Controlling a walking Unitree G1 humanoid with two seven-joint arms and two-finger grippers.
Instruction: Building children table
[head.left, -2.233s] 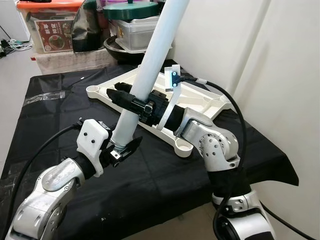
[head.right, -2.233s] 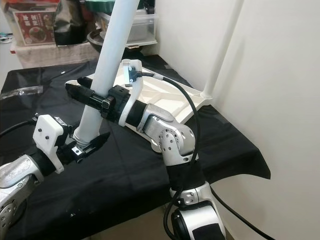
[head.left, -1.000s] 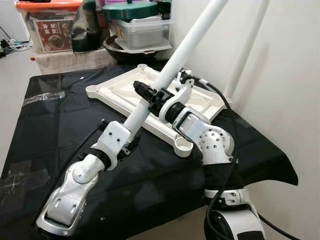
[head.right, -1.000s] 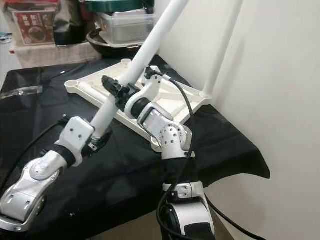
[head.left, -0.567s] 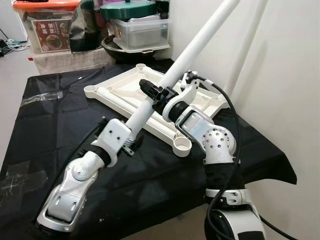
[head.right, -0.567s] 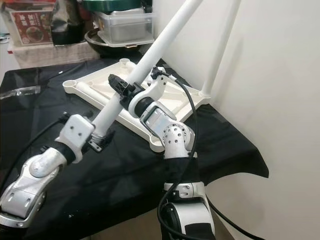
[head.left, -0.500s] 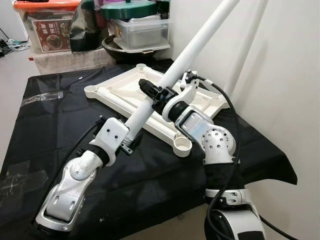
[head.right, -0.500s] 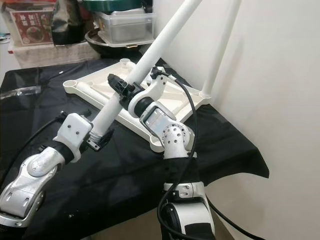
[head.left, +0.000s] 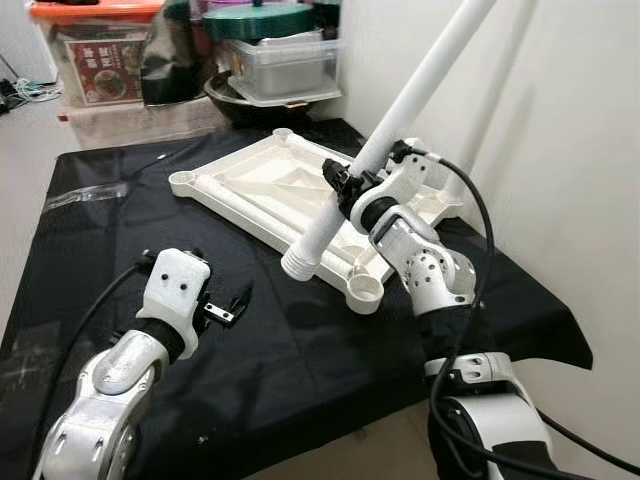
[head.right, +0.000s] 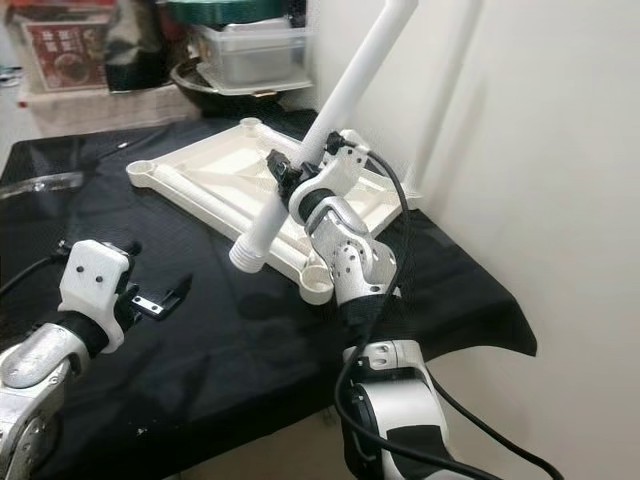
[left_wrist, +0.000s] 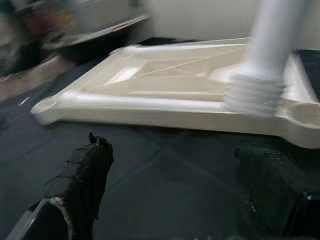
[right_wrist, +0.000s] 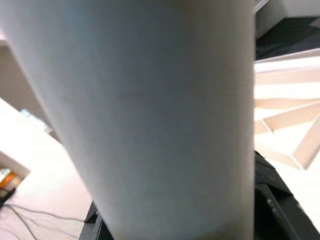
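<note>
Left gripper (head.left: 232, 305) parted and empty, hovering low over the black cloth (head.left: 110, 230), well short of the tabletop (head.left: 260, 185). Tabletop lying upside down on the cloth, ribbed underside up, sockets at the corners. Leg (head.left: 395, 135) slanting up and to the right, threaded end (head.left: 298, 265) hanging just above the tabletop's near rail, beside the near corner socket (head.left: 366, 290). Right gripper (head.left: 345, 185) clenched round the leg, not far above the threads. Probably light, stiff, hollow plastic, smooth enough to slip or spin in the fingers; long, so likely to swing at the free end. Best gripped low, near the threads, for steering into a socket. Red label on the box (head.left: 95, 60) at the back, writing too small to read.
</note>
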